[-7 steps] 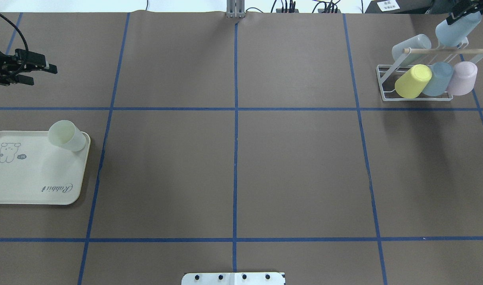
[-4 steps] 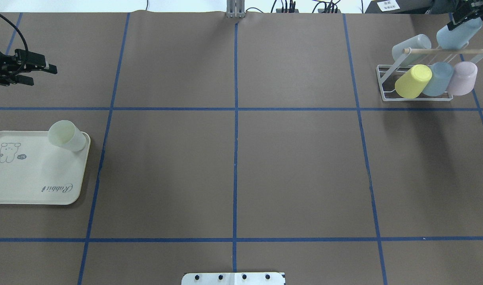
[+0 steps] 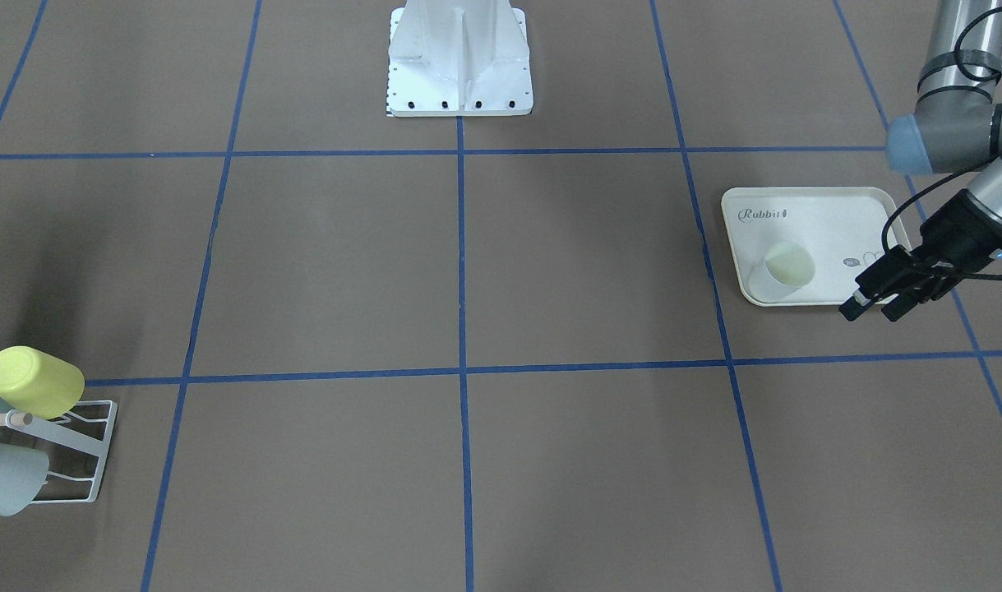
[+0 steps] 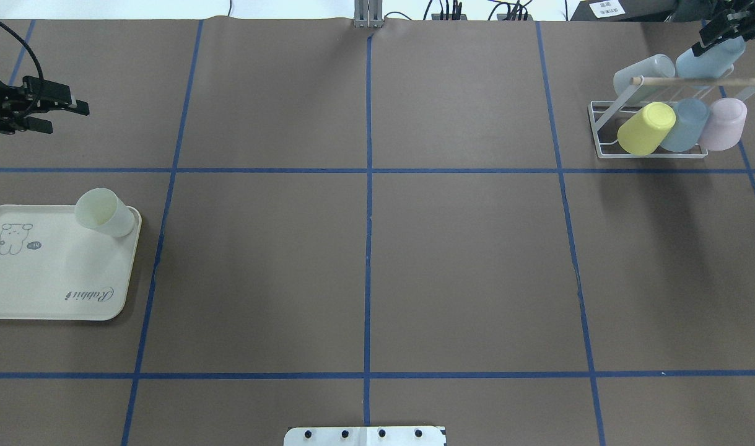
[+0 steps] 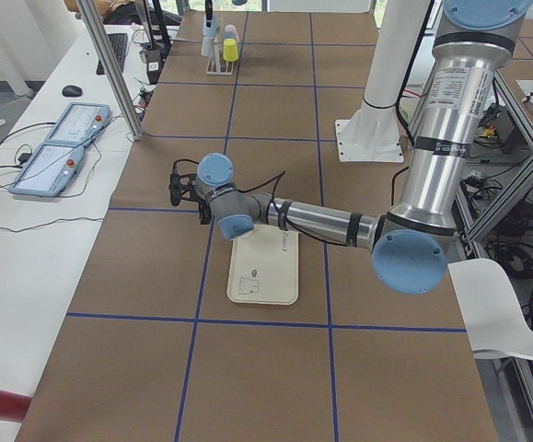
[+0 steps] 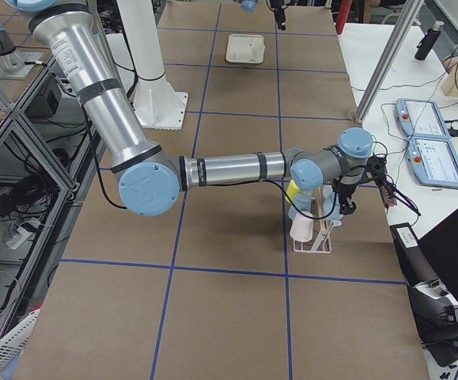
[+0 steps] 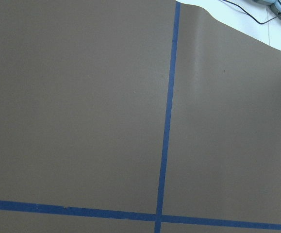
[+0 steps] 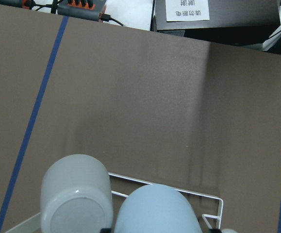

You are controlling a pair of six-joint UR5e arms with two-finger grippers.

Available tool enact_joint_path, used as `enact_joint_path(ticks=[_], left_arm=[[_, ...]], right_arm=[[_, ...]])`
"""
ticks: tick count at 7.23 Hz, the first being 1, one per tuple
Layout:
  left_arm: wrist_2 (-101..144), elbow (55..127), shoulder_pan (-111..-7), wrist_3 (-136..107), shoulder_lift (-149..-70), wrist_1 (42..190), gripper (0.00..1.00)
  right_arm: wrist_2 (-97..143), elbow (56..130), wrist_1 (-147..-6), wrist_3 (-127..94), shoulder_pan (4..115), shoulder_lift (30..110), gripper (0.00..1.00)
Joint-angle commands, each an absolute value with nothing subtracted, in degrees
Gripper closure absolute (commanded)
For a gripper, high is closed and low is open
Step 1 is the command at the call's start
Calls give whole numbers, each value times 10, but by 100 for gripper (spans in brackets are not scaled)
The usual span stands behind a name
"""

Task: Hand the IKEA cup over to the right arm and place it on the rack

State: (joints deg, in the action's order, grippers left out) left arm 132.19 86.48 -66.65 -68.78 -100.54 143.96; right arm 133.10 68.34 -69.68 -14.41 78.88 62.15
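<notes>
The right gripper (image 4: 715, 38) is closed around a pale blue cup (image 4: 705, 62) at the back row of the rack (image 4: 653, 155). The cup looks like light, stiff, smooth plastic, probably best gripped across its wall near the bottom

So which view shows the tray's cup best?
Overhead exterior: the cup sits unobstructed at the tray corner. Front-facing shows it too. In exterior left the left arm hides it; exterior right is too distant; wrist views miss it.

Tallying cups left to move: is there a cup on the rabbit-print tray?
Yes, the overhead view shows one pale green cup sitting at a far corner of the tray.
</notes>
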Motion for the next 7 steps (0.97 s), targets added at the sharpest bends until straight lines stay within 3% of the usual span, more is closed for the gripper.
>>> enact_joint_path(ticks=[1,7], left_arm=[[1322,868,-666,-689,-999,1440,0],[1268,860,-629,-670,-973,1407,0]], right_arm=[[1330,680,-696,-148,774,620,2],[1338,690,-699,-163,767,599,2]])
